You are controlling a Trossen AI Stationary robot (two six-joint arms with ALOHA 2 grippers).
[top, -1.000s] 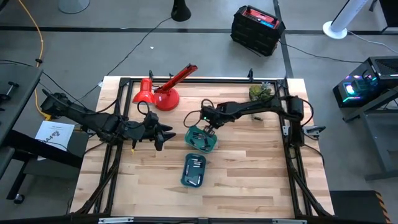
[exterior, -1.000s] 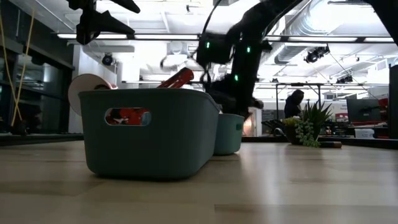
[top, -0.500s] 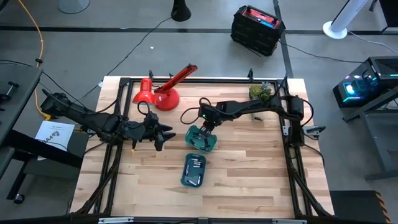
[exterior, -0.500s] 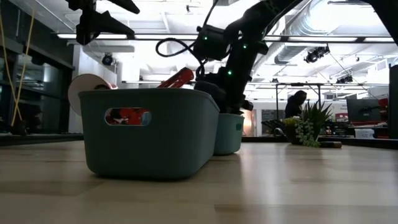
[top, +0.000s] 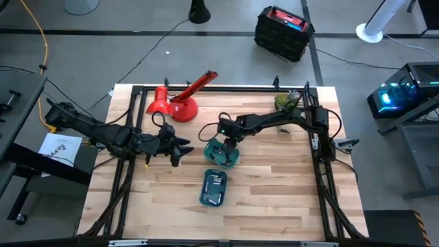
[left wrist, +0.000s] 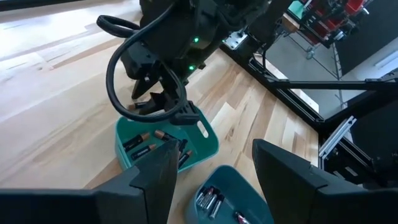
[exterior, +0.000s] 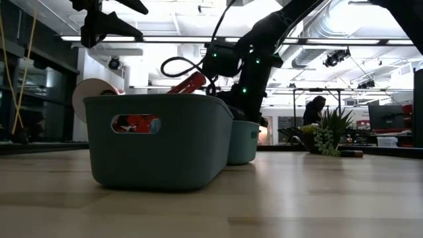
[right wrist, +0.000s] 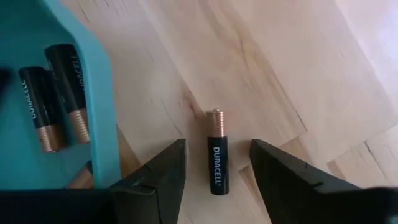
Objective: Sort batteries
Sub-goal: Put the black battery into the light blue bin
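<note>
One battery [right wrist: 217, 165], black with a copper end, lies flat on the bare wood just outside the far teal tray [top: 221, 152]. My right gripper [right wrist: 217, 146] hangs over it, open, a finger on either side, touching nothing. Several batteries [right wrist: 56, 99] show inside that tray, lying on its floor. The near teal tray [top: 213, 189] holds several batteries [left wrist: 210, 200]. My left gripper [top: 180, 147] waits open to the left of the trays, well above the table.
A red desk lamp [top: 180, 103] lies at the far left of the table. A small potted plant [top: 288, 101] stands at the far right corner. Black frame rails [top: 315, 147] run along the table's sides. Bare wood stretches across the near half.
My right gripper has drifted a little toward the table's left edge and sunk lower beside the far tray.
</note>
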